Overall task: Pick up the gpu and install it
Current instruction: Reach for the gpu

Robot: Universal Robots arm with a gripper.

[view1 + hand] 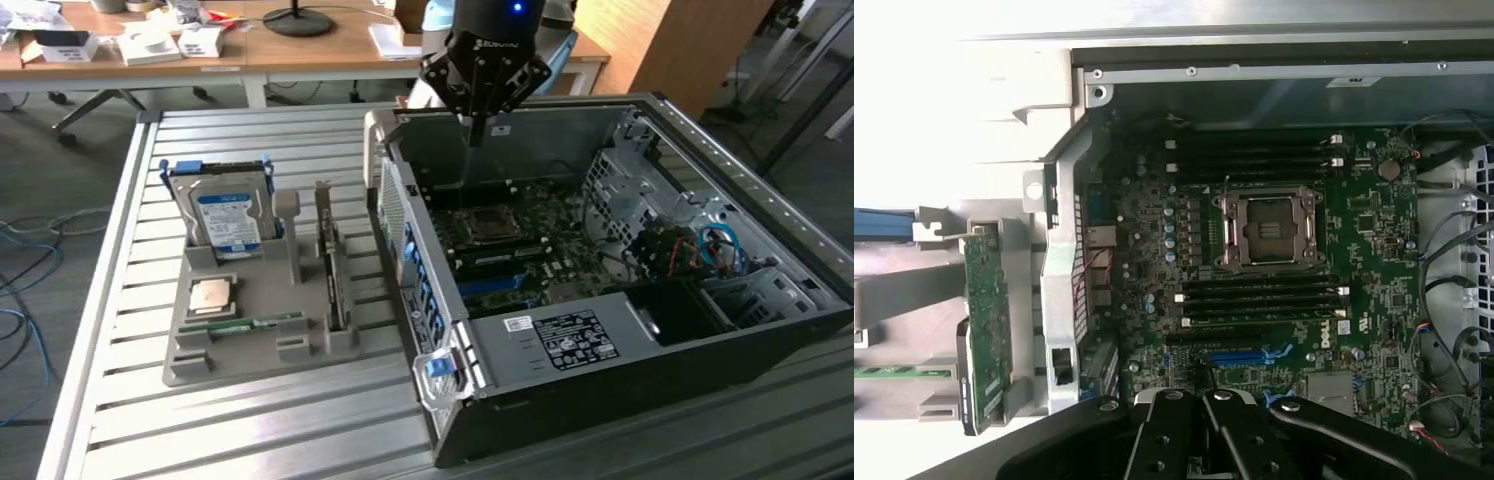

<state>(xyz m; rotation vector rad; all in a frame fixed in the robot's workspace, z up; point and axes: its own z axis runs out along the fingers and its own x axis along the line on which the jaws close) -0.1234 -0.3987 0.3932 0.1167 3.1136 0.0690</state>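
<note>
The arm [487, 25] points straight down over the open computer case [601, 400], gripper [470, 132] clenched empty, the gpu [330, 265] well apart.

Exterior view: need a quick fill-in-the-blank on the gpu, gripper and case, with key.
1. The gpu stands on edge in the grey holder, between the computer case and the ____.
2. The gripper hangs above the open computer case with its jaws ____.
3. The gripper holds ____.
Missing words: hard drive; shut; nothing.
</note>
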